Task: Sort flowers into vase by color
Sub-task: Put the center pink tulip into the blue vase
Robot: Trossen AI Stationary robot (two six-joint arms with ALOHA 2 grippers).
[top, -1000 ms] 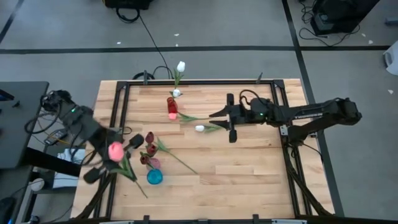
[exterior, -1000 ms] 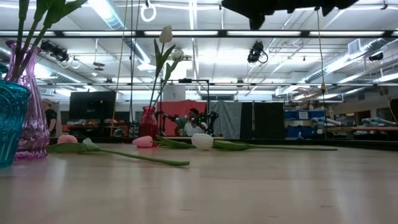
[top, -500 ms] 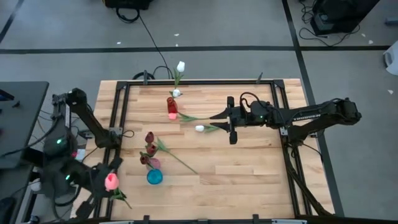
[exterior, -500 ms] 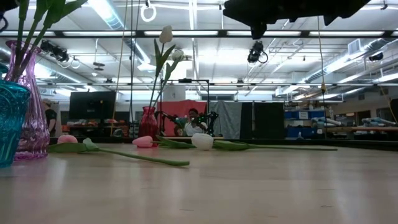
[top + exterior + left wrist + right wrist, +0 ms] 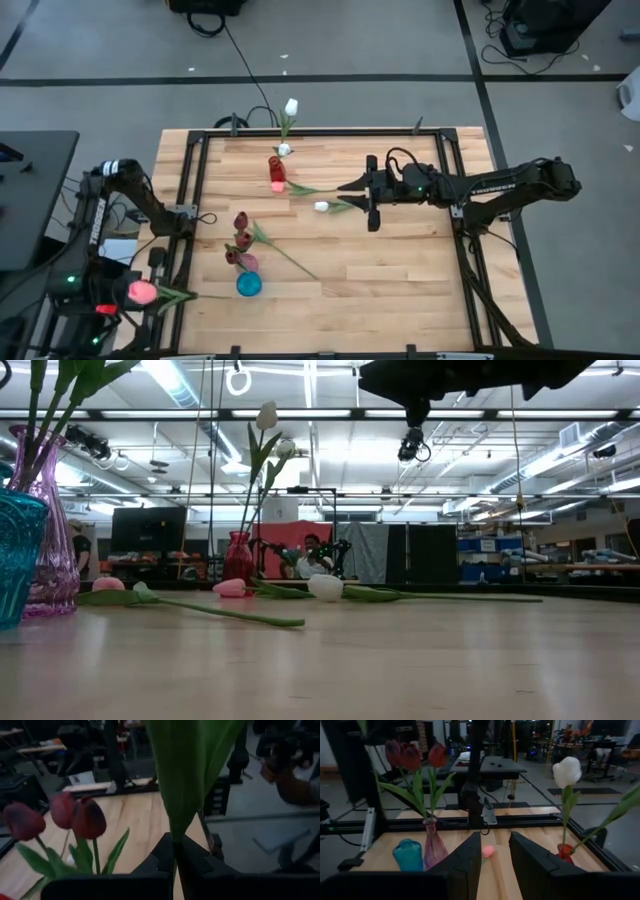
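My left gripper (image 5: 152, 291) is over the table's left edge, toward the near corner, shut on a pink tulip (image 5: 140, 292) whose stem (image 5: 183, 296) points back toward the table. Maroon tulips (image 5: 239, 222) stand in a purple vase (image 5: 243, 261), next to a teal vase (image 5: 248, 285). Two white tulips stand in the red vase (image 5: 274, 168). My right gripper (image 5: 348, 186) hovers open above a white tulip (image 5: 321, 207) lying on the table. A pink tulip (image 5: 488, 851) lies by the red vase. One more flower stem (image 5: 285, 255) lies on the wood. My left gripper pinches the pink tulip's green stem (image 5: 174, 851) between its two fingers, well below the head. The leaf (image 5: 190, 775) stands out beyond the fingertips. The flower is lifted clear and lies roughly level, with its head beside the gripper and its stem toward the table.
A black metal frame (image 5: 190, 180) borders the wooden table (image 5: 400, 270). The table's right near part is bare wood. A black side table (image 5: 35, 190) and cables stand left of the table, close to my left arm. A person (image 5: 314, 552) sits far behind.
My left arm has swung from above the table beside the purple vase toward the left and near edges, ending with its fingers over the table's left edge, toward the near corner. It has carried the pink tulip along, still shut on it, and the stem now points toward the table.
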